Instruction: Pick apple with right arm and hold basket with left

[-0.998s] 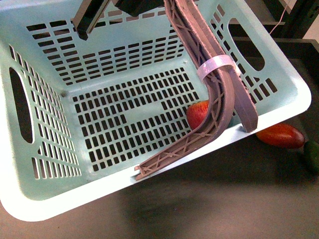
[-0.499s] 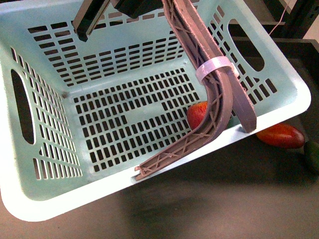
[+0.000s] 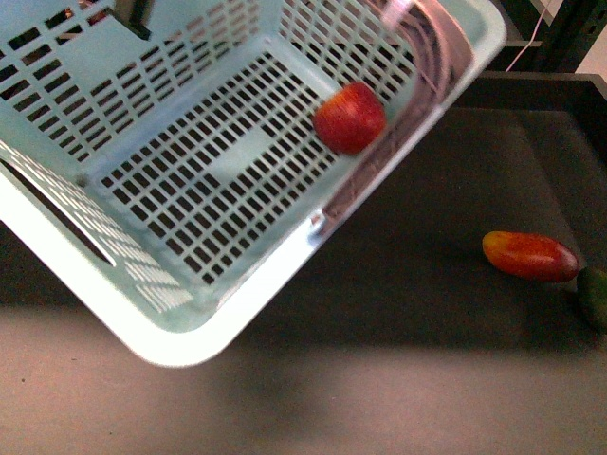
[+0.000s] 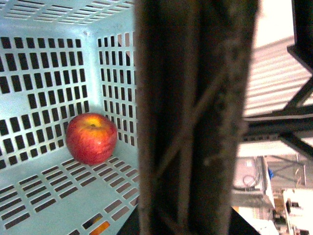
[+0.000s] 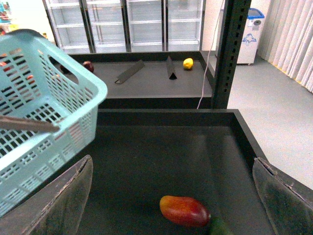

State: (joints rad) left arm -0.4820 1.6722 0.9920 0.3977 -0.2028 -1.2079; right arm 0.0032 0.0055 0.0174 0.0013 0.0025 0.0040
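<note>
The mint-green basket point(image 3: 180, 322) is lifted and tilted above the dark table, filling the left of the front view. The red apple point(image 3: 350, 117) lies inside it against the far wall by the brown lattice handle point(image 3: 432, 47). In the left wrist view the apple point(image 4: 91, 138) rests on the slotted floor in a corner, and the handle point(image 4: 195, 117) fills the middle, held by my shut left gripper. My right gripper point(image 5: 173, 196) is open and empty above the table, with the basket point(image 5: 44, 117) beside it. Only a small part of one gripper shows in the front view.
An oblong red-orange fruit point(image 3: 530, 256) and a dark green fruit point(image 3: 595, 297) lie on the dark table at the right; both show below the right gripper point(image 5: 184, 211). The table has a raised rim point(image 5: 244, 132). Shelving stands behind.
The basket has swung up and to the left and tilted more. The apple has rolled along its floor toward the far wall. The oblong fruit now lies fully uncovered.
</note>
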